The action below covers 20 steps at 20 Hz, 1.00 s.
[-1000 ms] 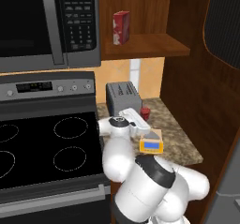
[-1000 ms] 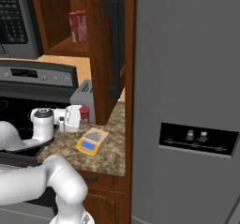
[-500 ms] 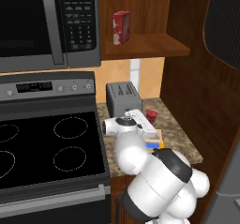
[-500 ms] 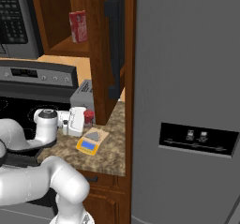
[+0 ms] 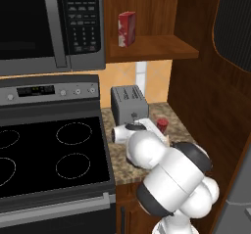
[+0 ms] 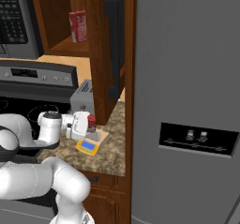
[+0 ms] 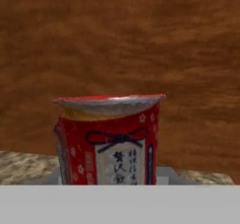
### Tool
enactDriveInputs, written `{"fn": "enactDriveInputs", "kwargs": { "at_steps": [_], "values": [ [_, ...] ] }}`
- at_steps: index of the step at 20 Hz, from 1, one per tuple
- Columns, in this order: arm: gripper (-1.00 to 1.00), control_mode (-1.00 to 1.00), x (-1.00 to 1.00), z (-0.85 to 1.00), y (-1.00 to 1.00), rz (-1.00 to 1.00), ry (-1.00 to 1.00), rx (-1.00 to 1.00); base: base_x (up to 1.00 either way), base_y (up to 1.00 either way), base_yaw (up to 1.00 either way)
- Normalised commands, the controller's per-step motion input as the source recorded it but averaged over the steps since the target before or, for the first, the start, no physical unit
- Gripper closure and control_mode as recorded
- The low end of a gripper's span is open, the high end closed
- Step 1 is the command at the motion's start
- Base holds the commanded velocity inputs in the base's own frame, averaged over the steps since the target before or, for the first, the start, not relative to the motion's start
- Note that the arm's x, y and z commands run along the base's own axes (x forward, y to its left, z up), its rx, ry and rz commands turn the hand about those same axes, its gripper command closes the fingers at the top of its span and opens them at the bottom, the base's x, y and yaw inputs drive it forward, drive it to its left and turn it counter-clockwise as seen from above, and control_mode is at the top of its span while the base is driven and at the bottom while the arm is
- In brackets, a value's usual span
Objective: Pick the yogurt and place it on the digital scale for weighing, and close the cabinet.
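Note:
The yogurt, a small dark red cup, sits in my gripper, which is shut on it. In the left base view the yogurt pokes out just right of the gripper, above the granite counter. The cup hangs close over the grey plate of the yellow digital scale; whether it touches the plate I cannot tell. Close up, the yogurt has the grey gripper under it and brown wood behind. The cabinet door stands open, seen edge-on from the right.
A grey toaster stands behind the gripper against the wall. On the open cabinet shelf is a red carton. The black stove lies to the left under the microwave. A grey fridge bounds the right.
The gripper has carried the yogurt to the right, from beside the toaster to over the scale. The arm's elbow has swung right and higher.

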Motion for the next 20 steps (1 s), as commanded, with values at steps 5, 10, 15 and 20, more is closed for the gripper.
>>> {"fn": "enactDriveInputs", "kwargs": {
  "at_steps": [5,10,15,20],
  "values": [
    [1.0,-1.0,0.0,-0.44,0.0,-0.04,0.05,0.0,0.0,0.0,0.0],
    [1.0,-1.0,0.09,-0.41,0.0,-0.02,0.03,0.0,0.0,0.0,0.0],
    [1.0,-1.0,0.21,-0.39,0.0,0.0,0.0,0.0,0.0,0.0,0.0],
    [1.0,-1.0,0.14,-0.51,0.03,0.0,0.0,0.0,0.0,0.0,0.0]
  ]
}}
